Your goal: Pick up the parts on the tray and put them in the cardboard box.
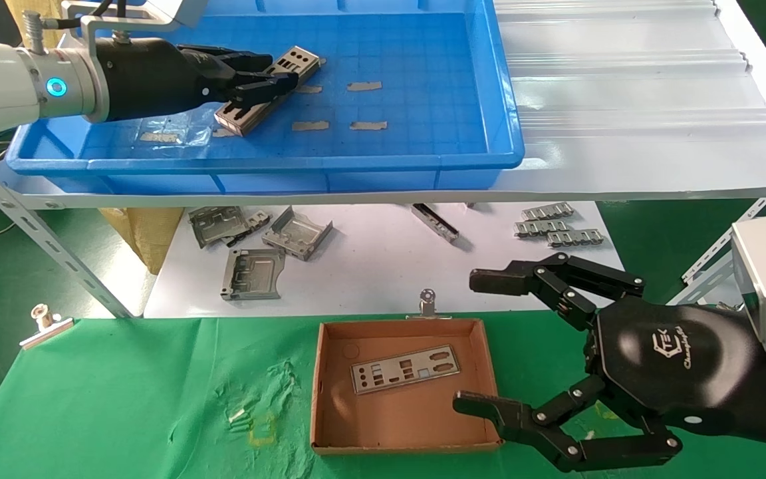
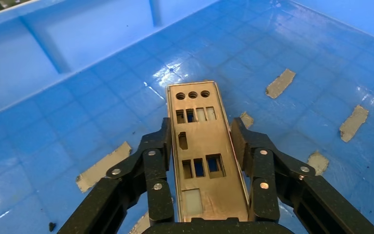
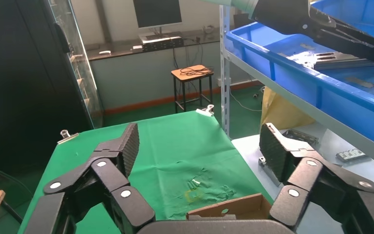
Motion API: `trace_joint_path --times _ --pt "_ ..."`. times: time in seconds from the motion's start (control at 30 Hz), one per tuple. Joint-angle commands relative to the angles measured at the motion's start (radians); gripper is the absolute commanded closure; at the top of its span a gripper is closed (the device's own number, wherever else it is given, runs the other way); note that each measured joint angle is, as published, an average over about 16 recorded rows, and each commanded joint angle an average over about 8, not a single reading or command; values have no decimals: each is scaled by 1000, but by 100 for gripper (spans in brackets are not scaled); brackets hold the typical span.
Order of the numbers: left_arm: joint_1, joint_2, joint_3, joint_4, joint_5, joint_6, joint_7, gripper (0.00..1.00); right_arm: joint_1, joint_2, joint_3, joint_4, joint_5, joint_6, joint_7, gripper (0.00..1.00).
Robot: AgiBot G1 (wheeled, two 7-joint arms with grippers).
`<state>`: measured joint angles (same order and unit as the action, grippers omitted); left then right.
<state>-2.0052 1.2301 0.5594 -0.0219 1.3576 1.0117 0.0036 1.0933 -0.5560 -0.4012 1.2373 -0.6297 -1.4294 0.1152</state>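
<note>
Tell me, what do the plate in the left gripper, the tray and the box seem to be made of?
Plate: likely thin sheet metal, dull silvery, with clean punched holes.
Tray: likely moulded plastic, glossy blue, with glare on its grid floor.
Box: brown cardboard, matte, with raw cut edges.

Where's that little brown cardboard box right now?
In the head view, the brown cardboard box sits on the green cloth, low centre, beside the right gripper, holding one silvery punched plate.

Blue tray (image 1: 503, 133) on white shelf (image 1: 622, 100)
</note>
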Motion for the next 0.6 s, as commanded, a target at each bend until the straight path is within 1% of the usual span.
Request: trace_joint_path --times 0.03,0.6 --pt "-1 1 1 2 2 -3 3 100 0 0 0 0 0 0 0 0" --pt "-45 -10 -20 -6 -29 16 35 100 0 0 0 0 0 0 0 0"
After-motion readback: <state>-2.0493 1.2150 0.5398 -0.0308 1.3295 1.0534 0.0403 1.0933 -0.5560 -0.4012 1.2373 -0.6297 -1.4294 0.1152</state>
